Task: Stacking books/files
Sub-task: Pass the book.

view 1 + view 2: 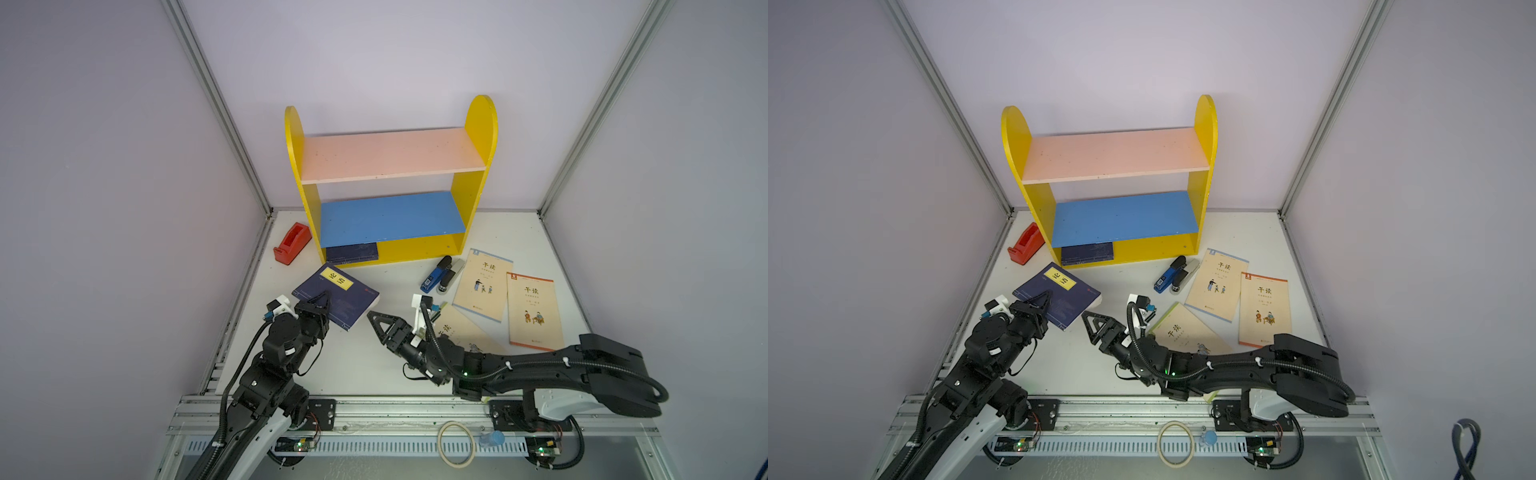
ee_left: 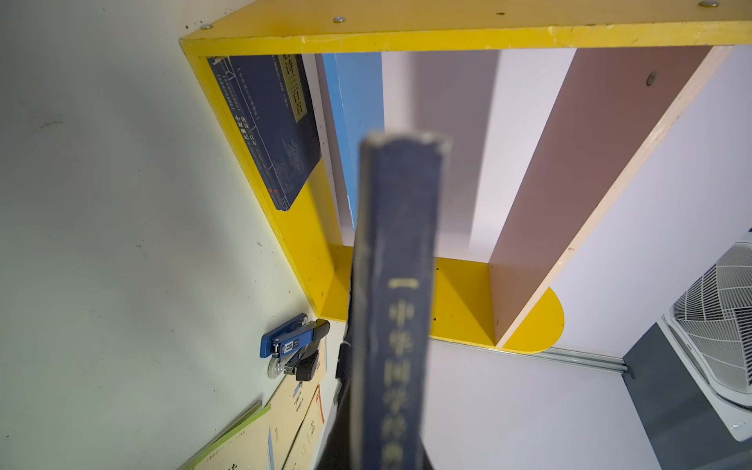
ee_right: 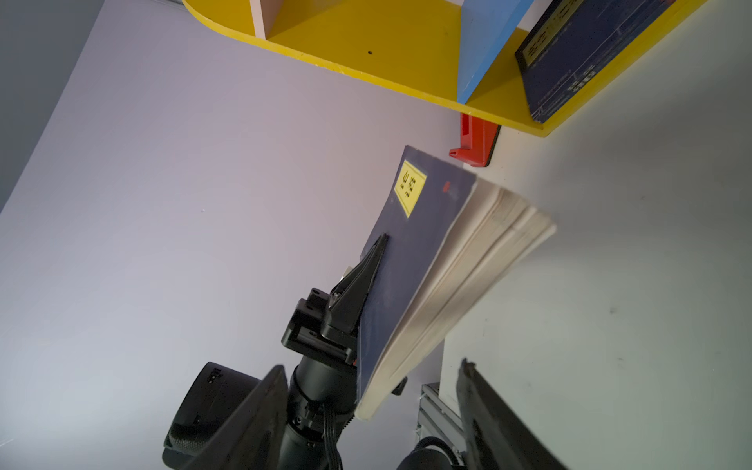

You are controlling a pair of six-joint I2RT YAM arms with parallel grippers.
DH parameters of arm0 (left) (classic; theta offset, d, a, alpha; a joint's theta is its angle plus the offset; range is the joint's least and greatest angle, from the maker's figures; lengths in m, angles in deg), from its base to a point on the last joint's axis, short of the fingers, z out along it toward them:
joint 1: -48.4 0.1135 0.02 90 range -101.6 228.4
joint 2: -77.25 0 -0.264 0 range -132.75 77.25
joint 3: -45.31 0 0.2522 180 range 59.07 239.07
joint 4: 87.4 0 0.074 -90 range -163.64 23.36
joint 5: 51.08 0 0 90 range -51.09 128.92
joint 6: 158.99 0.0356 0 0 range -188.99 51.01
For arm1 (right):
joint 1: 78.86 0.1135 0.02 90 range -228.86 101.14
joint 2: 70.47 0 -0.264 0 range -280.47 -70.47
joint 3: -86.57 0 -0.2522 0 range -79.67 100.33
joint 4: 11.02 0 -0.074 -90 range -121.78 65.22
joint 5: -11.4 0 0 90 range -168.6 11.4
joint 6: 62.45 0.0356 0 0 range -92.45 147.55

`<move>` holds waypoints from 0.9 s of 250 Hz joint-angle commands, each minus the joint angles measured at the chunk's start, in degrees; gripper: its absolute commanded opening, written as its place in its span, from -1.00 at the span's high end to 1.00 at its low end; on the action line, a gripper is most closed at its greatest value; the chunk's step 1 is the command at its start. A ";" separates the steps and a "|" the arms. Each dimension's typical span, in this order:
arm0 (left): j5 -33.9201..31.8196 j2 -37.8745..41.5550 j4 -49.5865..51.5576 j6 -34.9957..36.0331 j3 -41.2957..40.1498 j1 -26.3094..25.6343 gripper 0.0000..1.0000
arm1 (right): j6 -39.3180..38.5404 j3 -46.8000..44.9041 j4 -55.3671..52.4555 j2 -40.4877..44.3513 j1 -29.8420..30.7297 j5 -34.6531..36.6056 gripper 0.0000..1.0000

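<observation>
Right now your left gripper (image 1: 326, 296) is pinched onto a navy book (image 1: 353, 299) with a yellow title label, and one finger (image 3: 366, 280) lies flat on the cover near the spine. The book is raised off the table (image 1: 357, 365), cover up, in front of the yellow shelf (image 1: 478, 166). Its spine, the long axis, runs away from the gripper toward the shelf's bottom opening, with the labelled end farthest out. The page edge faces your right arm and fans loose.

Your right gripper (image 1: 374, 319) hangs just beside that page edge, jaws spread and gripping nothing.

Two more navy books (image 1: 352, 253) lie stacked flat on the shelf's bottom board, at its left end. Three cream books (image 1: 482, 286) lie flat on the table to the right, long axes running roughly toward the back wall. The nearest cream book (image 1: 457, 330) is partly hidden under your right arm.

A stapler (image 1: 436, 276) sits between the shelf and the cream books. A red tape dispenser (image 1: 292, 243) sits left of the shelf.
</observation>
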 commanded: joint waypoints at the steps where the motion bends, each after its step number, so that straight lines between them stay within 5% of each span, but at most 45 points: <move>1: -4.56 -0.06 -3.31 -0.21 0.86 -2.02 1.00 | 4.51 2.12 3.30 -3.33 0.36 1.02 -0.33; 95: -5.42 -1.03 -3.39 0.15 1.84 -4.99 1.00 | 6.99 3.80 5.48 -7.88 0.21 2.50 -0.38; 205: -5.11 4.16 4.68 -1.62 2.30 -8.35 1.00 | 6.68 4.43 10.95 -12.01 -1.95 2.31 0.60; 225: -5.29 5.42 6.49 -1.22 2.54 -8.35 0.74 | 5.62 3.86 12.51 -12.23 -2.27 1.06 0.87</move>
